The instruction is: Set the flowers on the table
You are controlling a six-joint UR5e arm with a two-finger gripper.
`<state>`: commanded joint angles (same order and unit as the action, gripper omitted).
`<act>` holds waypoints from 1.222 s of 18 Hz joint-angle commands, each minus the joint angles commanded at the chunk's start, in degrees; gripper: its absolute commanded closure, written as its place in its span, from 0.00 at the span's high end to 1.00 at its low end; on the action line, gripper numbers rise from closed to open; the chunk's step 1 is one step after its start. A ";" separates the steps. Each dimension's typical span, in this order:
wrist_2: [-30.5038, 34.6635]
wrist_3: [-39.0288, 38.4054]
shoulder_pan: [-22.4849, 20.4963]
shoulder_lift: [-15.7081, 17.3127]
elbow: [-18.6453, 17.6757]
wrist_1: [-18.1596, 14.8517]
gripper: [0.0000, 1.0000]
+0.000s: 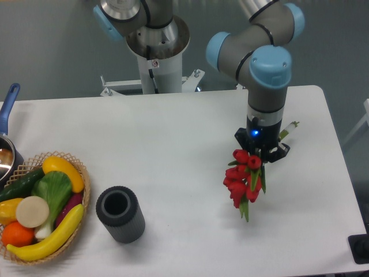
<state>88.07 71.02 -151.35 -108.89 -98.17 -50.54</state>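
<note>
The flowers (243,180), red blooms hanging down, are clamped in my end effector (260,151), fingers closed on the stems. They dangle just below it over the white tabletop (173,150). My arm points straight down.

Glossy plastic-looking red flowers (243,179) are seen under the black end effector (260,157); the white desk (173,144) is smooth and matt
</note>
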 joint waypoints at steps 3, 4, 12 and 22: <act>0.09 -0.53 1.14 -0.88 0.17 0.18 0.12; 0.09 -2.62 1.93 -1.58 0.09 0.26 0.12; -0.44 -5.89 4.49 -3.96 -0.26 0.44 0.65; -0.09 -5.72 3.79 -2.55 -0.44 0.97 1.00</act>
<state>87.98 65.30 -147.56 -111.45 -98.61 -49.57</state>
